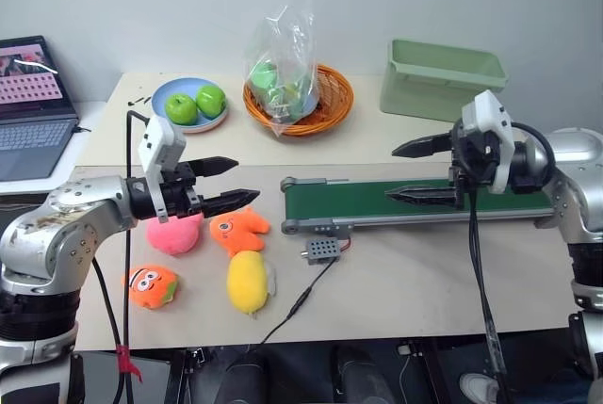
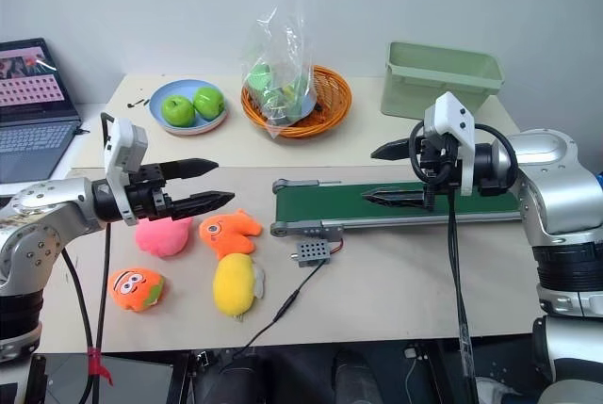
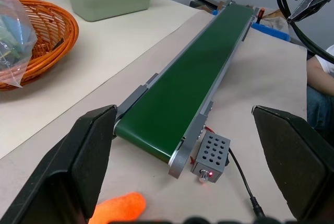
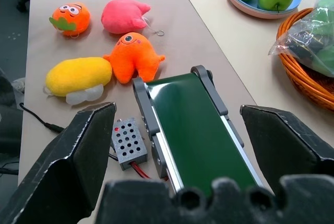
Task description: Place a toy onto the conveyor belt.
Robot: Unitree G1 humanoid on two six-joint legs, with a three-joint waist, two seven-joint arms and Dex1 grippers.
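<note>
nothing's really started yet on this one. nearest to me the toy (image 1: 152, 286), the little round orange ball with the face on it, sits on the table's front left corner, untouched. just beside it is a yellow plush (image 1: 248, 281), and a bit further back a flat orange plush (image 1: 239, 230) and a pink plush (image 1: 175, 234).

my left gripper (image 1: 229, 184) hovers above the pink one, fingers spread wide and holding nothing. it's aimed toward the belt rather than down at the toy, so i'd say it needs to swing back and drop before any grab.

next out, the conveyor belt (image 1: 377, 202) runs off to the right with its little grey box (image 1: 321, 250) at the near end, belt surface bare. my right gripper (image 1: 407, 171) hangs over the belt's middle, also spread open and empty.

furthest back: a plate of green apples (image 1: 195, 105), an orange basket (image 1: 300, 99) with a plastic bag in it, a green bin (image 1: 442, 77).

so pick, carry and drop are all left to do.
</note>
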